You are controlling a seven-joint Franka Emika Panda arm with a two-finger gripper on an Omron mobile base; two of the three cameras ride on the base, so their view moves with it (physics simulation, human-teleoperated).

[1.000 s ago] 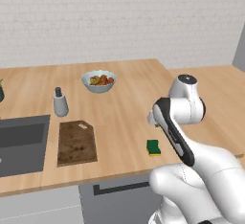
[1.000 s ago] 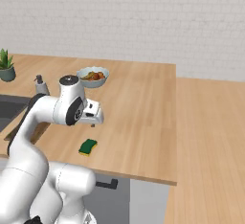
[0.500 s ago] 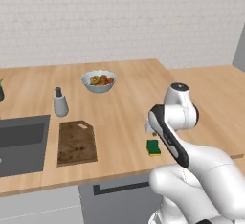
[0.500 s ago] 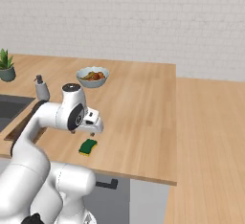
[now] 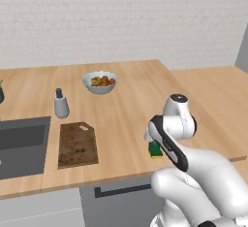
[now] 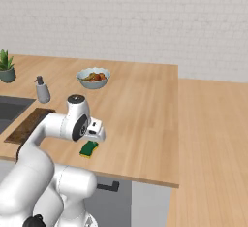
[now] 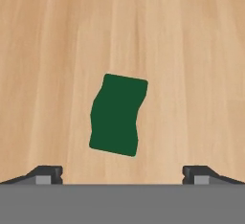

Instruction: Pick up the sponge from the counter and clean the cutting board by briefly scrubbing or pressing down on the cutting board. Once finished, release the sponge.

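One sponge [image 7: 117, 115] is seen lying on the counter [image 5: 131, 109], directly beneath the gripper [image 7: 122, 173], whose jaws are spread wide apart with nothing held between them. One cutting board [image 5: 76, 144] is laid well to the sponge's left, beside one sink [image 5: 22, 143]. One bowl [image 5: 100, 82], one dispenser [image 5: 60, 104] and one plant [image 6: 7, 66] are counted. No writing can be read.

Two base views flanking arm, sharing counter [image 5: 126, 119], hand view close, straight down
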